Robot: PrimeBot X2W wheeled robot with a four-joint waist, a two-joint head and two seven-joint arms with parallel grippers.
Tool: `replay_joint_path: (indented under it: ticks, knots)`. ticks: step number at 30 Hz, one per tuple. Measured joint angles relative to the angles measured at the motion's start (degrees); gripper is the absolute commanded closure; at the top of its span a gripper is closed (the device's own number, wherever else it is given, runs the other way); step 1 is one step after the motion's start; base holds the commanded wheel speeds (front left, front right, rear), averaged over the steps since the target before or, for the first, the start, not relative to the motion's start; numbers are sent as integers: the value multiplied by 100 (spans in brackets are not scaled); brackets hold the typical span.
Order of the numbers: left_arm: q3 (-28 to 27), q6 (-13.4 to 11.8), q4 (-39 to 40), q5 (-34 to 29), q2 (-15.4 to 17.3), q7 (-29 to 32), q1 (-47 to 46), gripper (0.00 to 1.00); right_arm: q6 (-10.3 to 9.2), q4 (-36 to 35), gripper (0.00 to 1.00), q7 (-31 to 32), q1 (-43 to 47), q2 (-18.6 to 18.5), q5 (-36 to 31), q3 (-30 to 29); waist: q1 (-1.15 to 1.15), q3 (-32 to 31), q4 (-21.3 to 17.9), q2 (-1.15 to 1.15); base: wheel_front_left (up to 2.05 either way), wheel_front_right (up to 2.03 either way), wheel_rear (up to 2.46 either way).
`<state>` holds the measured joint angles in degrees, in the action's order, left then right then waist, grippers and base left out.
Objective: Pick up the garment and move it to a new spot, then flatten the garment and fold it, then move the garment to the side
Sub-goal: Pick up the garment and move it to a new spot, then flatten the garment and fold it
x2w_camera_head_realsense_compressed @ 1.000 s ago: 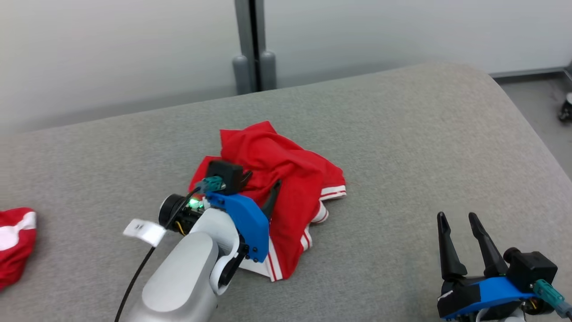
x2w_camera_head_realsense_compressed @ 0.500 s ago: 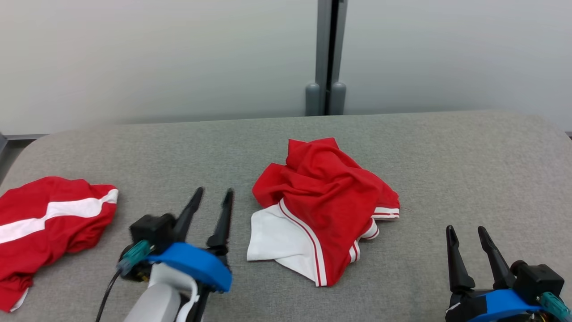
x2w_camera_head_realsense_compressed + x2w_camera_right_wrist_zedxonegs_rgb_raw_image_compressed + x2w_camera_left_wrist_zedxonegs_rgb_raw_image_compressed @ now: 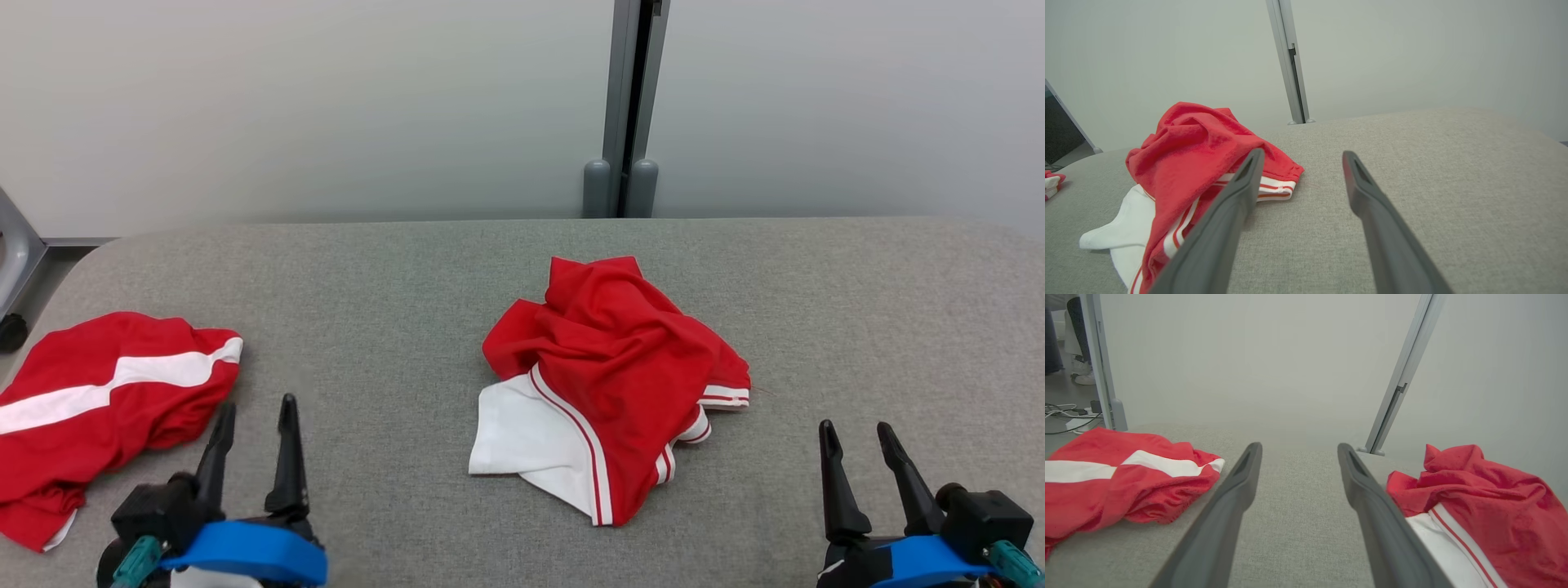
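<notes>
Between left fingers (image 3: 287, 457) and right fingers (image 3: 833, 482), crumpled garment (image 3: 620, 367), touching neither

Soft, even light fills all three views, probably from overhead fixtures. The garment (image 3: 620, 367) shows a bright, saturated red with gently shaded folds. A thin, soft-edged shadow lies on the grey surface (image 3: 408, 269) along the garment's left and near edges. Behind the garment the wall (image 3: 326, 98) is pale and washed, and hazy in the left wrist view. Also behind the garment, the post (image 3: 1400, 384) leans in both wrist views, bent by the wide lens. Beside the garment, the fingers (image 3: 1220, 522) of the left gripper (image 3: 1299, 446) turn soft toward the lens.
</notes>
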<state>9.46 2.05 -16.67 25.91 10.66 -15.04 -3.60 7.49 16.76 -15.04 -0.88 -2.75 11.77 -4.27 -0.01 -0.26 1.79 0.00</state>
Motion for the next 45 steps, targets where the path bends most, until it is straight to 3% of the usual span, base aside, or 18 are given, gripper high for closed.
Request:
replay_joint_path:
  ticks: [6,29,39,45]
  knots:
    - [-287,30,-240,-291,-5,-2,252,0,0,77,0,0,2,0,13,-3,0,-59,-40,0,0,0,0]
    - [-361,303,-483,-538,-147,-2,169,0,0,196,0,0,43,-1,79,134,0,-50,-159,0,0,0,0]
    - [-332,358,-502,-586,-207,-2,73,0,0,426,0,647,-298,-1,345,1121,1,46,-107,0,0,0,0]
    - [-294,388,-482,-623,-233,-2,-36,0,0,950,0,1107,-733,-1,907,1818,1,191,-10,0,0,0,0]
